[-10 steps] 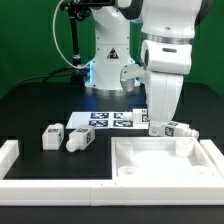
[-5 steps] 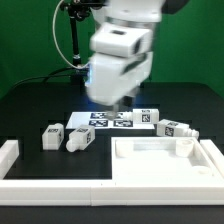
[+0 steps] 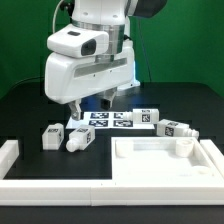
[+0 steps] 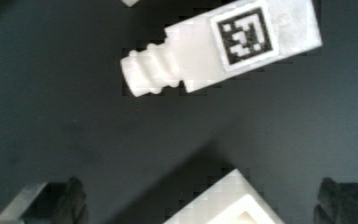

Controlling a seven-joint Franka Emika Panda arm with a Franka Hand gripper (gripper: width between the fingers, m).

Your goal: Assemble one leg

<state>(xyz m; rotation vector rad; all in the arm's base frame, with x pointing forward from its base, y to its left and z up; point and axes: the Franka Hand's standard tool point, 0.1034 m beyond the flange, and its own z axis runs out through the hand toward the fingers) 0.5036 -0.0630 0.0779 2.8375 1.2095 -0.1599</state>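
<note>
Running along the front edge of the black counter [image 3: 25, 105] is a low white rail [image 3: 60, 185], and just behind it, toward the exterior view's right, lies the big white square panel [image 3: 160, 165] with raised edges. Beyond the rail, on the exterior view's left, two pegs lie on their sides: the outer leg [image 3: 51, 136] and, just beside it, the inner leg [image 3: 80, 138], each showing a black-and-white tag. Two more lie farther back on the right, the third leg [image 3: 146, 118] at the end of the marker board [image 3: 105, 120] and the fourth leg [image 3: 173, 128] by the panel's far corner. The arm [image 3: 90, 60] hangs above the left pair, its hand [image 4: 197, 198] off the counter. In the wrist view the fingers [image 4: 51, 200] stand wide apart with nothing between them, and a leg [image 4: 220, 50] lies below on the dark surface, tag up, narrow end ribbed, clear of both fingers; which of the four it is I cannot tell
</note>
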